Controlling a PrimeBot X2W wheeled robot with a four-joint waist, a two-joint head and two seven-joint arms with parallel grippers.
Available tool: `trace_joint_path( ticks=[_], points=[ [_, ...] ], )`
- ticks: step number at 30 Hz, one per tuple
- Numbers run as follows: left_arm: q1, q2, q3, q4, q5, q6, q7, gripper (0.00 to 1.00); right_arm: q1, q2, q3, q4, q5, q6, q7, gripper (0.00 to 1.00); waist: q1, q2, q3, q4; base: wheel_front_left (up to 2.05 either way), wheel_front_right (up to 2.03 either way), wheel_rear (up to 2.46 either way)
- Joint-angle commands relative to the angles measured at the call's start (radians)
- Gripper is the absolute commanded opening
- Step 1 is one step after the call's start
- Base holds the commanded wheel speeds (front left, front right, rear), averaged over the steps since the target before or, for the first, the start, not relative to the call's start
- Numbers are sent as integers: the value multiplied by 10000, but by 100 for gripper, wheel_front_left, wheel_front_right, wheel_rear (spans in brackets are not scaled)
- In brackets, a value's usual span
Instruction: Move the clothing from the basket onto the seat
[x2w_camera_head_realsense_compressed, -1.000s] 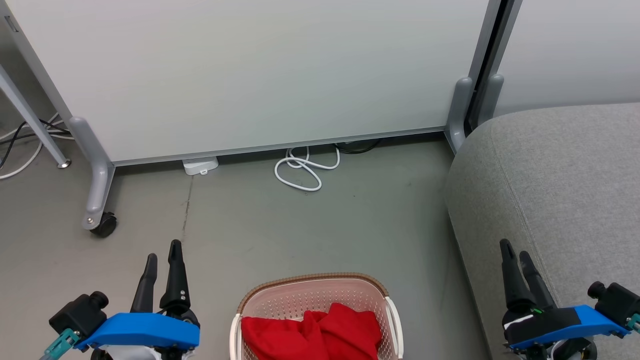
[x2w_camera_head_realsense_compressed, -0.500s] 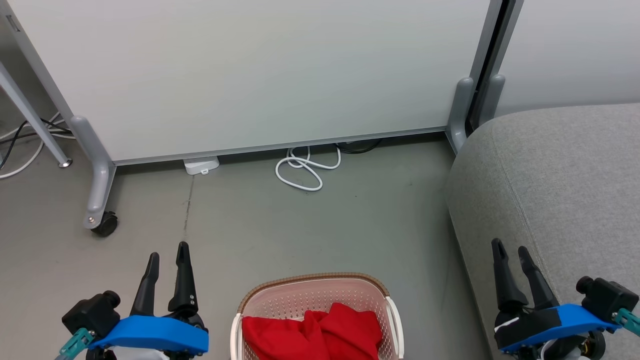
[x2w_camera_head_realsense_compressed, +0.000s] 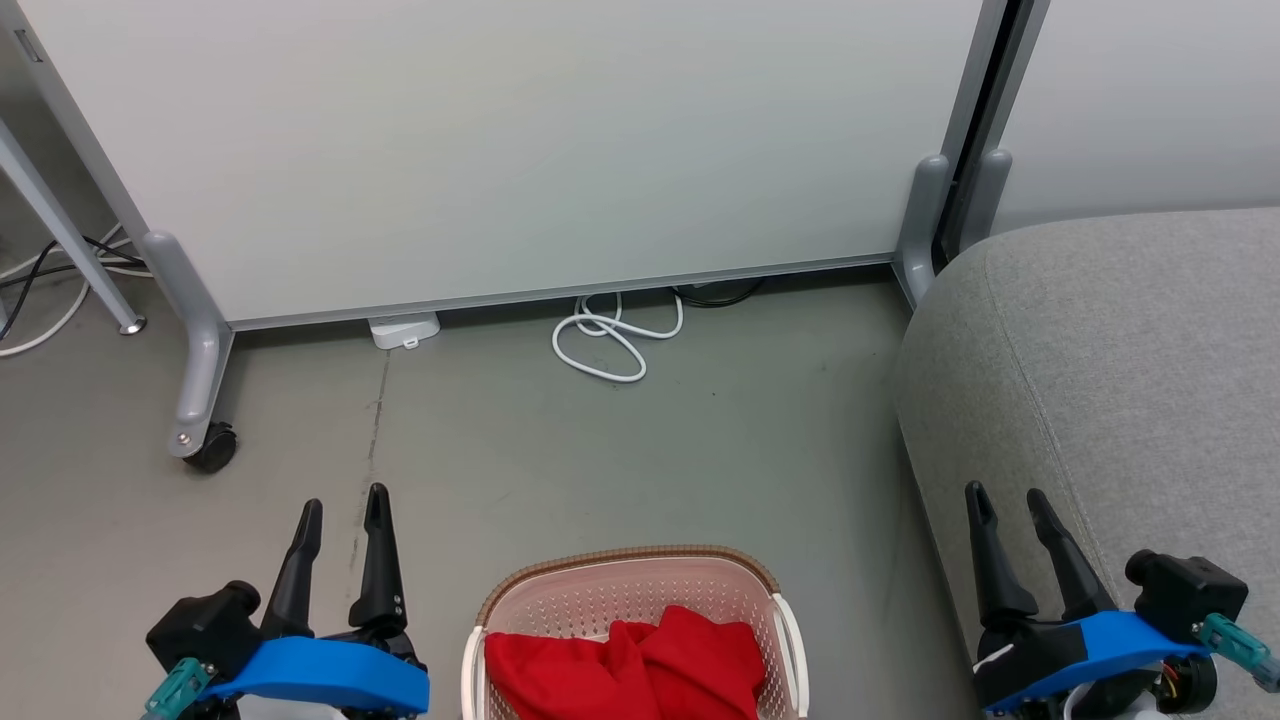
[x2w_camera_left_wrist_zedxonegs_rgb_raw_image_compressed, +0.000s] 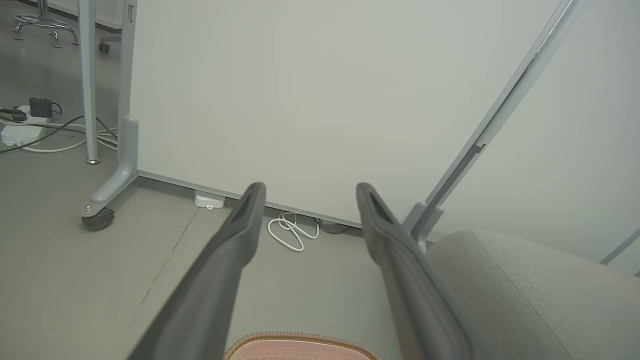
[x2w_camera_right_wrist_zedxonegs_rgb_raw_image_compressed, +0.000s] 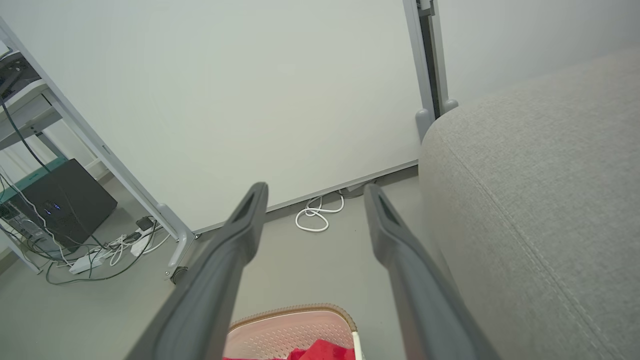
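On floor between our grippers: basket (x2w_camera_head_realsense_compressed: 630, 553), red clothing (x2w_camera_head_realsense_compressed: 640, 670) heaped inside. Our left gripper (x2w_camera_head_realsense_compressed: 345, 498) left of basket, fingers apart, empty. Our right gripper (x2w_camera_head_realsense_compressed: 1003, 492) beside seat (x2w_camera_head_realsense_compressed: 1120, 350), fingers apart, empty.

- Bare grey floor (x2w_camera_head_realsense_compressed: 480, 450) is lying open from the basket (x2w_camera_head_realsense_compressed: 628, 551) toward 12 o'clock.
- The seat (x2w_camera_head_realsense_compressed: 1120, 350) is bulking up at 2 o'clock, walling off that side.
- A white partition (x2w_camera_head_realsense_compressed: 500, 150) is closing off 12 o'clock, with a coiled cable (x2w_camera_head_realsense_compressed: 610, 345) lying at its foot.
- Its castered leg (x2w_camera_head_realsense_compressed: 197, 380) is standing at 10 o'clock.
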Motion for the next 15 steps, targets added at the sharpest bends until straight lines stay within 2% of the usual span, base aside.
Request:
trace_joint_path(
  ticks=[1, 15],
  points=[
    [-44, 21, -33, -76, 257, -61, -84, 100, -193, -77, 7, -27, -266, 18, -98, 100, 0, 0, -1, -2, 0, 0, 0],
    [68, 11, -196, 115, 1371, -97, -405, 100, -47, -82, 34, -5, -1514, 22, -258, 100, 0, 0, -82, 8, 0, 0, 0]
  ],
)
